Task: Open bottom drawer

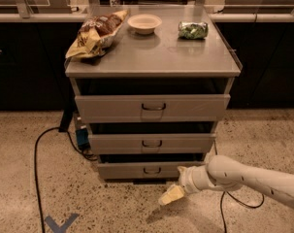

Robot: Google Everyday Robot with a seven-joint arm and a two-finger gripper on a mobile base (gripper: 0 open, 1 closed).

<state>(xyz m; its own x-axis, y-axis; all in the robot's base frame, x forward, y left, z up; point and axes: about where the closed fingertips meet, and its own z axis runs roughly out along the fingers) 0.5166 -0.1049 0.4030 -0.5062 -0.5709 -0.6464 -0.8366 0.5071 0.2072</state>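
The bottom drawer [137, 170] is the slimmest grey front at the foot of the metal cabinet, with a small dark loop handle [152, 170]. It stands out slightly from the cabinet, like the two above it. My gripper [171, 195] hangs low over the floor, to the right of and below the handle, apart from the drawer front. The white arm [243, 176] reaches in from the right.
Mid-sized drawer [151, 143] and tallest drawer [152, 108] sit above. On the cabinet top [185, 57] lie a chip bag [96, 32], a white bowl [144, 23] and a green can [193, 30]. A black cable [37, 149] runs across the floor at left. Dark counters stand behind.
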